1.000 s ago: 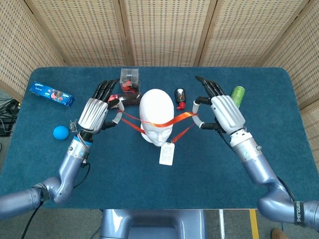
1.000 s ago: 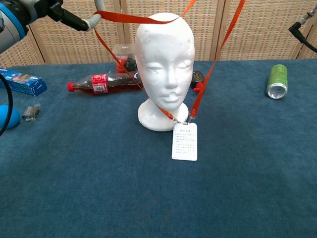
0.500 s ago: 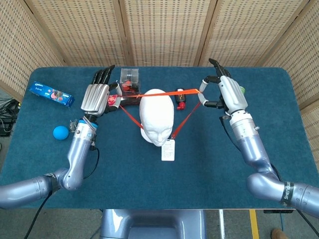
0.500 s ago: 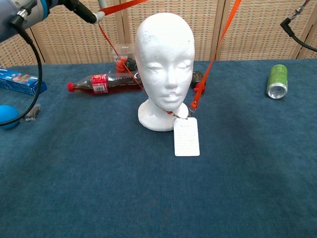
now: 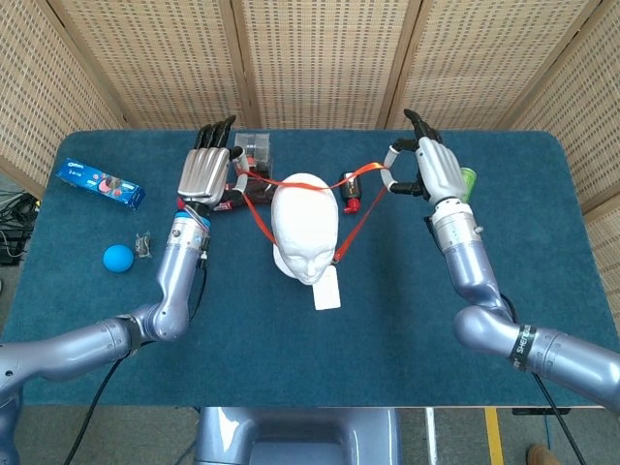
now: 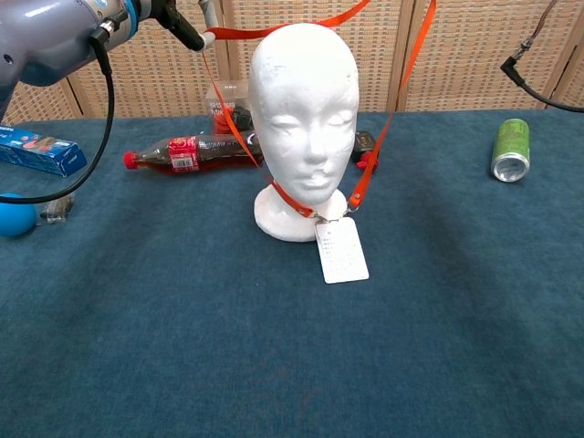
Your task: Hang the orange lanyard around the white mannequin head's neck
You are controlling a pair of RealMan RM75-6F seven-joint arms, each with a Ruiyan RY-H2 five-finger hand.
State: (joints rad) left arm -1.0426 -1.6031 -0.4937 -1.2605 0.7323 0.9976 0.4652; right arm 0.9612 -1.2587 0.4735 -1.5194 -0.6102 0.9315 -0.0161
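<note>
Nearest you, the white badge (image 6: 341,250) lay on the blue surface (image 6: 274,365) just in front of the head's (image 6: 303,100) base, hanging from the low end of the lanyard (image 6: 399,91). From that clip the two orange runs rose on either side of the face, one past each cheek, so the front of the loop already sat below the chin.

Farther back, you had the loop spread wide. Your left hand (image 5: 206,177) gripped its strap beside the head, fingers extended over it, and your right hand (image 5: 426,170) pinched the other side with the remaining fingers splayed. Between them the top run of the strap crossed at or just behind the crown; I could not tell whether it touched the foam.

So the job looked about half done: the loop was over the head in front but not yet down behind. What was left, by my reading, was carrying that rear run past the back of the skull, lowering it to the neck, and releasing both grips.
</note>
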